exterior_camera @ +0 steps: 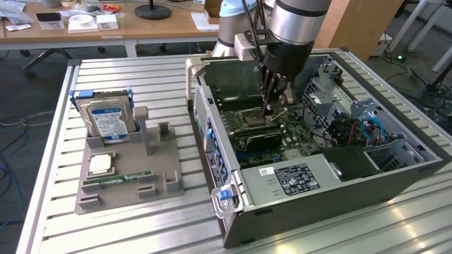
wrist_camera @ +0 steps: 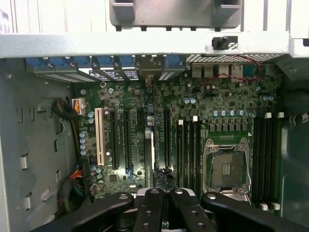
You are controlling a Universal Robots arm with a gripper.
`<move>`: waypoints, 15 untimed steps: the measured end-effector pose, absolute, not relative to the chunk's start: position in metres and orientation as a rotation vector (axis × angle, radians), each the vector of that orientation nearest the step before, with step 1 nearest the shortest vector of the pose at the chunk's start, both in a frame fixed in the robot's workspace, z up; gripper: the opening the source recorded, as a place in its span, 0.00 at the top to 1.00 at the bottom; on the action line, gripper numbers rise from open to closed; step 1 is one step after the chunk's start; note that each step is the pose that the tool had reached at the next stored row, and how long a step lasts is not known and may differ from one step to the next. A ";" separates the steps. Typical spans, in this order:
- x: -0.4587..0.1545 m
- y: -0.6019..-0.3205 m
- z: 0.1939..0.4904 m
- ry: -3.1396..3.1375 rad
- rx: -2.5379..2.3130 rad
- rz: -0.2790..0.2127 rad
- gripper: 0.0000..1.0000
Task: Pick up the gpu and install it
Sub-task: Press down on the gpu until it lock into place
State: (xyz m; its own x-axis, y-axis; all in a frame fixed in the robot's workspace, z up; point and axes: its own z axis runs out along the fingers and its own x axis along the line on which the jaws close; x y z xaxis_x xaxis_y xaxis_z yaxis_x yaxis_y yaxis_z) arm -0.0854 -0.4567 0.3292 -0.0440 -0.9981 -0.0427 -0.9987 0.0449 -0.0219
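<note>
A robot arm's black gripper (exterior_camera: 272, 112) is reaching down into an open grey metal computer case (exterior_camera: 332, 193) that is lying on a silver slatted table (exterior_camera: 141, 230). Its jaws are sitting pressed together with no visible gap. The gpu (exterior_camera: 258, 141), a thin dark rectangular card, is standing on edge on the green motherboard (exterior_camera: 293, 138), just beside the gripper tips; whether they are touching it is unclear. In the wrist view, the card (wrist_camera: 149, 154) is showing edge-on among long black slots. A silver hard drive (exterior_camera: 107, 120) is standing in a grey holder tray (exterior_camera: 127, 186) toward the exterior view's left.
</note>
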 end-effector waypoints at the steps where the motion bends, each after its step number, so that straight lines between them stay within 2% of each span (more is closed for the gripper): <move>1: -0.085 -0.457 0.328 2.237 -2.139 0.022 0.89; 15: -0.085 -0.457 0.321 2.237 -2.139 0.022 0.89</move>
State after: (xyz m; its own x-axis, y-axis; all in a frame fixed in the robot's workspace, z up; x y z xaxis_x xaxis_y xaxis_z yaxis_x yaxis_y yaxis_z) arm -0.0854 -0.4567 0.3208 -0.0439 -0.9981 -0.0436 -0.9988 0.0449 -0.0219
